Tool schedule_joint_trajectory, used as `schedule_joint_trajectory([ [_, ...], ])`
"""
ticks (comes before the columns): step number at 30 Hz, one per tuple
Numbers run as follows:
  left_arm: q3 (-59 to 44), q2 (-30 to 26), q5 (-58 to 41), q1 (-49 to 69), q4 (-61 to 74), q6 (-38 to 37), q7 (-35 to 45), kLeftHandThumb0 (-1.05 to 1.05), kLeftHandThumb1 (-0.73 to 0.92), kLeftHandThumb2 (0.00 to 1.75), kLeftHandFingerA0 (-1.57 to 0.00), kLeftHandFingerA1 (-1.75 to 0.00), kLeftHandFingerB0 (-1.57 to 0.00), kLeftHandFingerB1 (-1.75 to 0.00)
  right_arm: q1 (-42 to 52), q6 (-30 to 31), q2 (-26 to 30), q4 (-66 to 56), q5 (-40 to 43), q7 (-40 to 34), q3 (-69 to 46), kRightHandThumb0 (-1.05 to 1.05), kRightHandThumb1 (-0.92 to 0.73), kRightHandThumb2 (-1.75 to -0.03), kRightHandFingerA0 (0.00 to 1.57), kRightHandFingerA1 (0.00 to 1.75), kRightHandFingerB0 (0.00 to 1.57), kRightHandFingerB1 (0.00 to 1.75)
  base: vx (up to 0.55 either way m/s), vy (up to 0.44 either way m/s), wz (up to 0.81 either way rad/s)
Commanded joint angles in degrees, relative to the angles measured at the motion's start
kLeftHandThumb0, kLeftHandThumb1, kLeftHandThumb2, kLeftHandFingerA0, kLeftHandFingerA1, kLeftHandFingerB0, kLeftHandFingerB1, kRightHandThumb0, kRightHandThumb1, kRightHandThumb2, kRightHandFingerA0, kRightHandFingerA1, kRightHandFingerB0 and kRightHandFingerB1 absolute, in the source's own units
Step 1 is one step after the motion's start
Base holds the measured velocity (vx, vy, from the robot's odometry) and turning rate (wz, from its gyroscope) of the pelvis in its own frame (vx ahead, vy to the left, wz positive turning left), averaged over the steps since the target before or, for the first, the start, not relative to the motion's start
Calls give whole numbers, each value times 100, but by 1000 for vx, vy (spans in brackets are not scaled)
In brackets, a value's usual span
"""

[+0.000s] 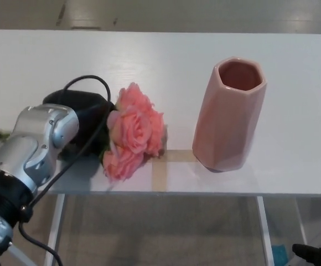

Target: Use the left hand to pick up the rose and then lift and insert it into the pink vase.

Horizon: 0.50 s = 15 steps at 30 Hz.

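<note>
— Where's the rose (134, 130) kept? 
— Near the table's (149, 61) front edge, gripped by the left hand (86, 119), fingers closed around its stem end. The pink vase (229, 113) is stood upright, well right.

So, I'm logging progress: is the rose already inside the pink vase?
No, the rose is left of the pink vase, by the left hand, and the vase's mouth shows nothing in it.

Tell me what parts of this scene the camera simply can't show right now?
- Head view: rose stem, hidden behind the left hand and silver wrist.
- Left hand's fingers: covered by its own black back, so the grip is unclear.
- Pink vase interior: shadowed below the rim.
- Right hand: out of frame except for its black fingertips.
</note>
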<state>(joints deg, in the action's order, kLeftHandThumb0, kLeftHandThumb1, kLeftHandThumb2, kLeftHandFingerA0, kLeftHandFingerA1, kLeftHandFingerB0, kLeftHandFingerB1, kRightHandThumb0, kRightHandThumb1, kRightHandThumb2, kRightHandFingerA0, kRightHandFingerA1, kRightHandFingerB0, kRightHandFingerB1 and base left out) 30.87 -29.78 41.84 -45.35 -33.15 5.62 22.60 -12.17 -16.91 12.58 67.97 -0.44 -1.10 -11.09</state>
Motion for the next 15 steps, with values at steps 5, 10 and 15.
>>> schedule_joint_trajectory([
  [5,-161,76,-52,243,237,89,-14,-20,79,63,-88,-94,-51,-41,-15,20,-5,-46,78,125,-4,-19,-60,-57,65,52,58,49,0,0,0],
  [10,-322,107,-97,287,304,75,-80,-20,79,63,-88,-100,-52,-40,-7,25,4,-50,73,165,-2,-20,-60,-57,65,52,58,49,0,0,0],
  [15,-531,49,-152,262,290,-233,-369,-20,75,62,-76,-121,-56,-42,-10,8,16,-4,63,174,-4,-20,-60,-57,65,52,58,49,0,0,0],
])
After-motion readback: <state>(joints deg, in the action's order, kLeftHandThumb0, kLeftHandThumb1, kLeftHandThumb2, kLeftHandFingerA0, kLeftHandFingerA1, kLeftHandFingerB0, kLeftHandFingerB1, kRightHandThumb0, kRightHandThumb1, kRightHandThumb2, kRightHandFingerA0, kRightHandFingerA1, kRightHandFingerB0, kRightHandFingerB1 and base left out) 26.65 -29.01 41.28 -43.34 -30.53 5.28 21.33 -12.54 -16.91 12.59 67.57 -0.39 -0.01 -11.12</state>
